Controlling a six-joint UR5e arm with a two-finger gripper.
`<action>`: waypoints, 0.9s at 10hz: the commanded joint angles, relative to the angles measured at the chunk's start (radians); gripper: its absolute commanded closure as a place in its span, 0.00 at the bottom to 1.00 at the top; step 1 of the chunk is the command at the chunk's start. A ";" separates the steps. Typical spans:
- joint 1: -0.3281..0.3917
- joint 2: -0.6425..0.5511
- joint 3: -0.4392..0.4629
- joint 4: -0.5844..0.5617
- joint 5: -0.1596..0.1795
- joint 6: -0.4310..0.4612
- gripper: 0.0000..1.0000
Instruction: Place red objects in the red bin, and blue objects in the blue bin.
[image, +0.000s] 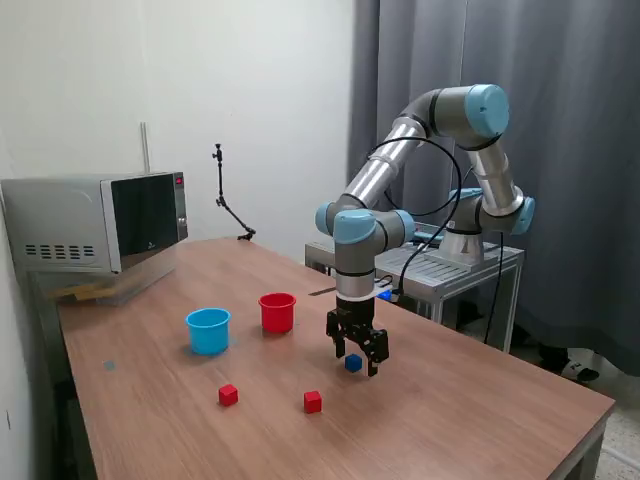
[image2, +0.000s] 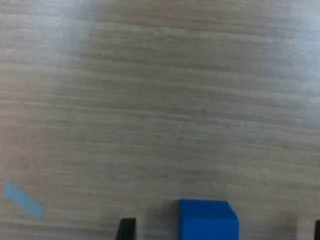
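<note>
My gripper (image: 357, 358) is low over the wooden table, open, with its fingers on either side of a small dark blue cube (image: 353, 363). In the wrist view the cube (image2: 207, 220) sits on the table between the two fingertips (image2: 126, 229), and there is a gap on each side of it. Only this one blue cube shows. Two small red cubes (image: 228, 394) (image: 313, 401) lie nearer the table's front. The red cup (image: 277, 312) and the light blue cup (image: 208, 330) stand upright side by side towards the exterior view's left of the gripper.
A microwave (image: 100, 222) stands at the table's far left corner in the exterior view. A thin black stand (image: 228, 205) is at the back edge. A metal rack (image: 450, 265) holds the arm's base behind the table. A bit of blue tape (image2: 22, 200) is stuck on the table.
</note>
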 joint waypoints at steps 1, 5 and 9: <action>0.000 0.000 -0.003 0.000 0.000 0.000 0.00; 0.000 0.000 -0.009 0.000 0.000 0.000 1.00; 0.001 0.000 -0.005 0.000 -0.002 0.000 1.00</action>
